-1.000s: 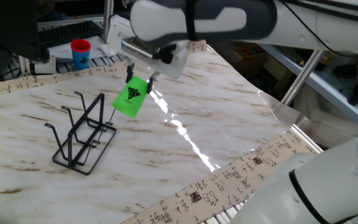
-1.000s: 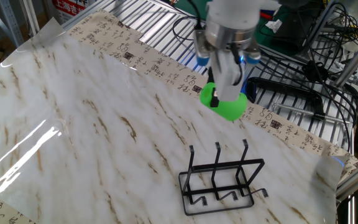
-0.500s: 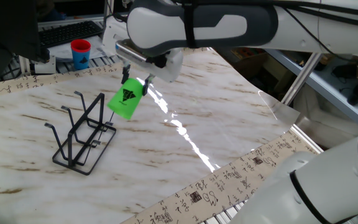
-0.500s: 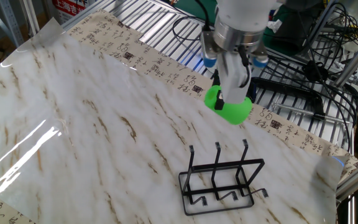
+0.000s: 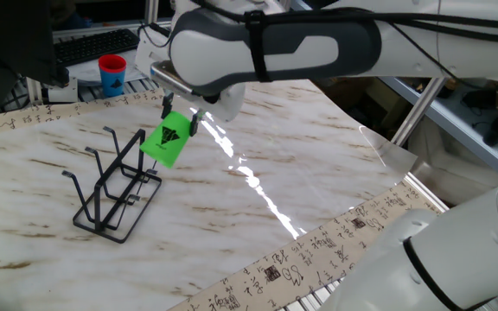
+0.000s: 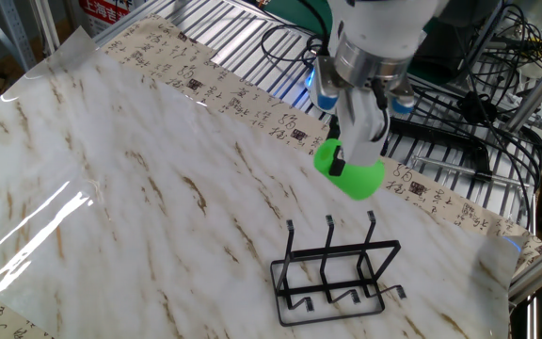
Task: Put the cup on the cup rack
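My gripper [image 5: 177,115] is shut on the bright green cup [image 5: 165,144] and holds it tilted in the air. The cup hangs just right of and above the top of the black wire cup rack [image 5: 115,182], which stands on the marble table. In the other fixed view the gripper [image 6: 351,151] holds the cup [image 6: 354,176] above and behind the rack [image 6: 338,270], clear of its upturned pegs. The cup does not touch the rack.
A blue cup with a red rim [image 5: 111,74] stands at the far back left, near a keyboard. A metal grille [image 6: 252,56] and cables [image 6: 450,141] lie beyond the table's patterned edge strip.
The gripper has carried the green cup left and slightly down in one fixed view, closer to the rack's top. In the other view it moved right and down toward the rack.
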Robot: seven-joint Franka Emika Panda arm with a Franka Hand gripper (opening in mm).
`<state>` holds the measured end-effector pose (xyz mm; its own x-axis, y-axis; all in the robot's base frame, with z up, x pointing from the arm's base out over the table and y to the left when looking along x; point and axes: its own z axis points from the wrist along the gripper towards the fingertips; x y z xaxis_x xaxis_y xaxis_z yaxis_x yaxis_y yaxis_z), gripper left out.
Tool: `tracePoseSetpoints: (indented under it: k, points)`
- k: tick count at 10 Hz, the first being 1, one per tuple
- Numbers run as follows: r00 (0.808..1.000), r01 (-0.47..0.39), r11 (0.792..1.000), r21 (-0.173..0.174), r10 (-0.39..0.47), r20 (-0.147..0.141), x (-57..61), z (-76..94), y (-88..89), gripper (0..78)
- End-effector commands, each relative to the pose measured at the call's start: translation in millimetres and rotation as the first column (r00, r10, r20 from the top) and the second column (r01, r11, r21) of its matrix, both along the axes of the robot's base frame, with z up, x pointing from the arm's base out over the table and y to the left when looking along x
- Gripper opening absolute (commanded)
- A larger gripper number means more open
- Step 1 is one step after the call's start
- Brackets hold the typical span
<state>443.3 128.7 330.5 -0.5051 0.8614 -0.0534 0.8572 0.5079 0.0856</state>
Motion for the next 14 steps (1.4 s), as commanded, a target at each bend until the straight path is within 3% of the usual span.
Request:
tracePoseSetpoints:
  k: [1,8,14]
  points:
    - [1.000,0.016,1.000,-0.002,-0.016,0.015,1.6,-5.9,6.9,1.2]
    - [0.996,0.079,0.997,-0.006,-0.078,0.053,3.0,-21.0,34.4,1.2]
    - [0.995,0.057,0.998,-0.019,-0.055,0.085,2.3,-26.8,37.3,1.2]
